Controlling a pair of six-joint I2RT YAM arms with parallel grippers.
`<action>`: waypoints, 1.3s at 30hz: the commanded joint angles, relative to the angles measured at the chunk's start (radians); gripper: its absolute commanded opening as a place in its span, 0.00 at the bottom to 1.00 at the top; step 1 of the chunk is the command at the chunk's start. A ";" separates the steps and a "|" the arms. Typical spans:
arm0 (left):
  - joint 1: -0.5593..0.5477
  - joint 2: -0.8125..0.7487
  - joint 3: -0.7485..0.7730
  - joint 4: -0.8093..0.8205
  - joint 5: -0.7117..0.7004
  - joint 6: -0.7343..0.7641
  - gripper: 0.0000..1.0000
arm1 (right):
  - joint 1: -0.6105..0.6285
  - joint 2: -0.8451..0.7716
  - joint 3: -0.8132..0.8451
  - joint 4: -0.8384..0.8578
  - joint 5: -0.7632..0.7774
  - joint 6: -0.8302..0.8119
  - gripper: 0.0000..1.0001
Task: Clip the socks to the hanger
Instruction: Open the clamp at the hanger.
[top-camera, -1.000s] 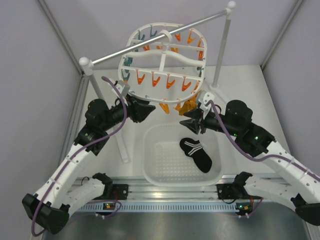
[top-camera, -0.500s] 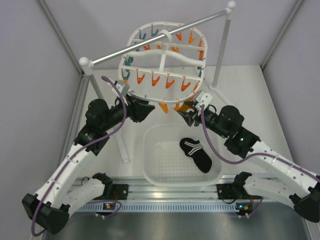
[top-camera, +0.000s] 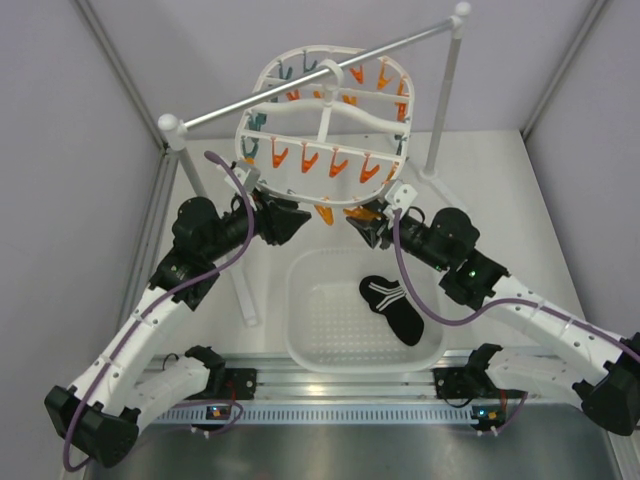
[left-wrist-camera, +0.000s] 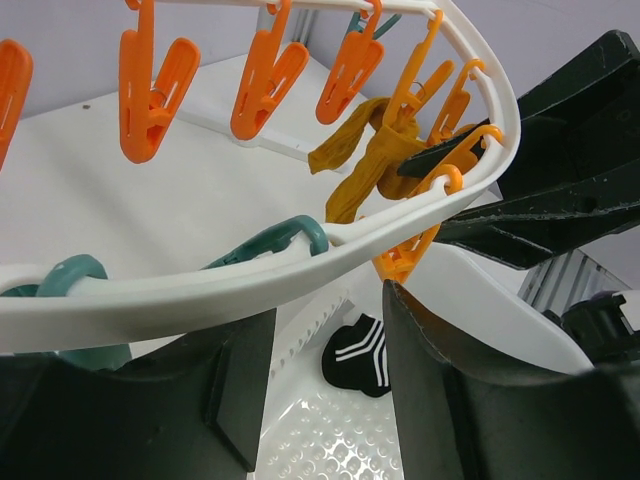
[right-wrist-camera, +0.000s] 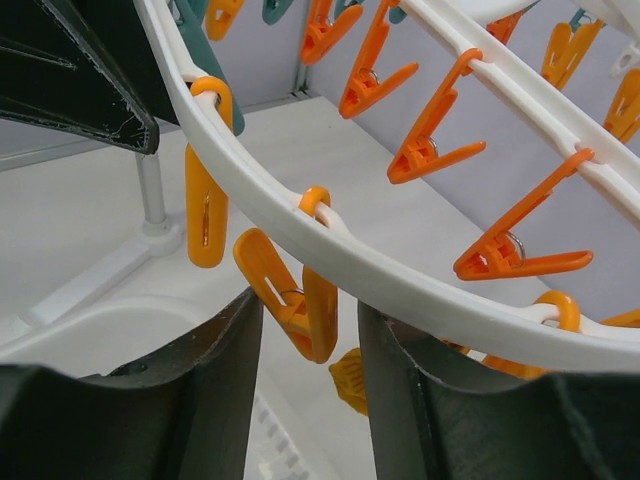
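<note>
Nearby, a white basket (top-camera: 292, 330) holds a black striped sock (top-camera: 392, 308). Just beyond, my left gripper (left-wrist-camera: 330, 320) sits half open under the hanger's (left-wrist-camera: 200, 295) near rim, gripping nothing. My right gripper (right-wrist-camera: 310, 310) brackets an orange clothespin (right-wrist-camera: 295, 300) on that rim; I cannot tell whether it squeezes. A mustard sock (left-wrist-camera: 365, 170) hangs from the rim beside it. Farther back, a silver rod (top-camera: 215, 108) carries the hanger.

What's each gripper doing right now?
Left gripper: open, nothing between the jaws; hanger rim crosses its tips.
Right gripper: jaws apart around an orange clothespin; whether it squeezes cannot be told.
</note>
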 joint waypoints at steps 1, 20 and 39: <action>-0.003 -0.012 0.038 0.016 0.018 -0.009 0.52 | 0.017 -0.012 0.042 0.038 -0.020 0.028 0.43; -0.005 -0.070 -0.021 -0.024 0.061 -0.006 0.52 | 0.066 0.003 0.166 -0.079 0.133 0.118 0.38; -0.060 -0.097 -0.143 0.239 0.223 0.011 0.52 | 0.047 -0.014 0.189 -0.217 -0.165 0.264 0.14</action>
